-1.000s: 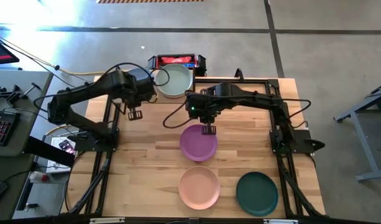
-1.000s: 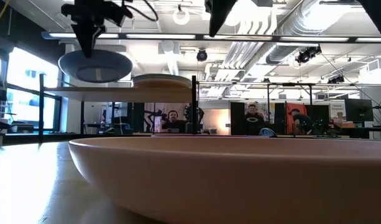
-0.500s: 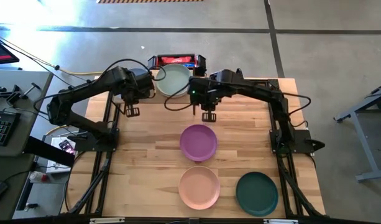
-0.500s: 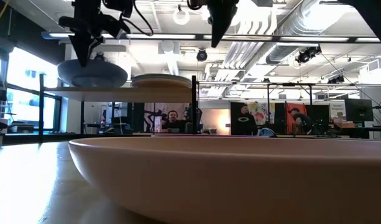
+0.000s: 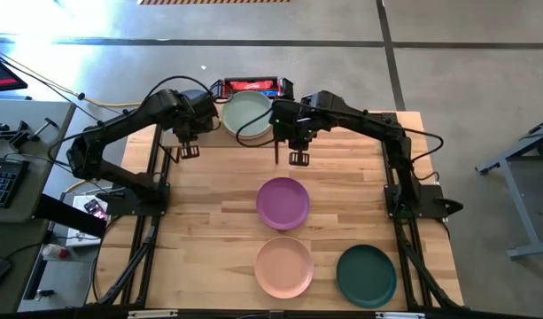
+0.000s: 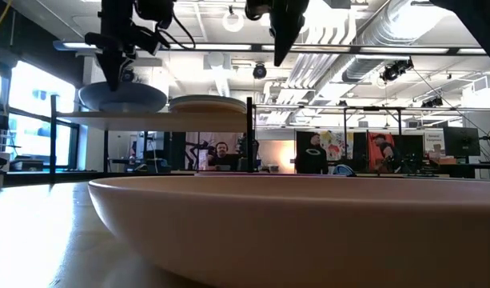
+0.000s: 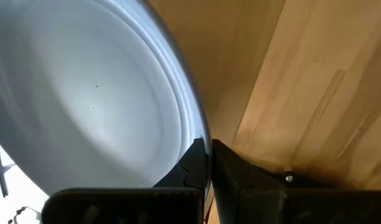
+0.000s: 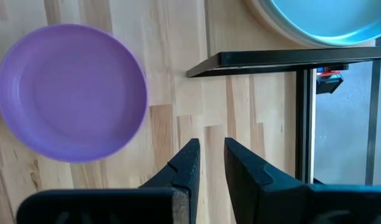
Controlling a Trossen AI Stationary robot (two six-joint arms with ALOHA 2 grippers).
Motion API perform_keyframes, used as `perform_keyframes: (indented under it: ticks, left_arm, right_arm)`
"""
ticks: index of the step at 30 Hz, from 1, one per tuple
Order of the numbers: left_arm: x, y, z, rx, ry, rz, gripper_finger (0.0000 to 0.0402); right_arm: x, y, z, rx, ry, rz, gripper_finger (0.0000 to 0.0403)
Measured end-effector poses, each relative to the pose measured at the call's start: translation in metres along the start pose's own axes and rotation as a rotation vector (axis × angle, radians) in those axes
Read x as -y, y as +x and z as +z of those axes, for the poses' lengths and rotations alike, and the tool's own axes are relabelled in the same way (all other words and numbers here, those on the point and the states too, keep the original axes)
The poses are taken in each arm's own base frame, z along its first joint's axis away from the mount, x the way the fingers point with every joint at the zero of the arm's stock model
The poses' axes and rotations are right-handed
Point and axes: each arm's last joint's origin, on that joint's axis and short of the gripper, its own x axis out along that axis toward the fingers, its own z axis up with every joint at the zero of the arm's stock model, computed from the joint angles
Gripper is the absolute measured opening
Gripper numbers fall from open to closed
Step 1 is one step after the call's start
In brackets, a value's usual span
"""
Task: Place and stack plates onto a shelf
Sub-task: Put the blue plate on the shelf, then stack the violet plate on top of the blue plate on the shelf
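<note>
Fingers (image 7: pixel 199 163) of your left gripper (image 7: pixel 207 163) pinch the blue plate (image 7: pixel 84 99) rim; it has come down onto the shelf (image 6: pixel 149 115).

High view: your right gripper (image 5: pixel 298 158) has moved back from over the purple plate (image 5: pixel 283 203). Low view: blue plate sits lower than before, beside the stack (image 6: pixel 209 103). Right wrist: narrow gap, holding nothing.

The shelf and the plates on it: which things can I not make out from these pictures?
- High view: the left arm covers the blue plate held by the left gripper.
- High view: the shelf board is mostly hidden under the sage green plate and both arms.
- Low view: the pink plate fills the foreground, hiding the table behind it.
- How many plates lie in the shelf's stack is not clear.
</note>
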Motion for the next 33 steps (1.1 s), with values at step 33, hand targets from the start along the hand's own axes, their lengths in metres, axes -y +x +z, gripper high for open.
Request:
perform_keyframes:
  ticks: [33]
  left_arm:
    - [0.000,0.015,0.014,-0.054,-0.044,-0.072,0.0086]
  right_arm:
    - [0.006,0.001,-0.001,-0.003,-0.011,-0.004,0.0051]
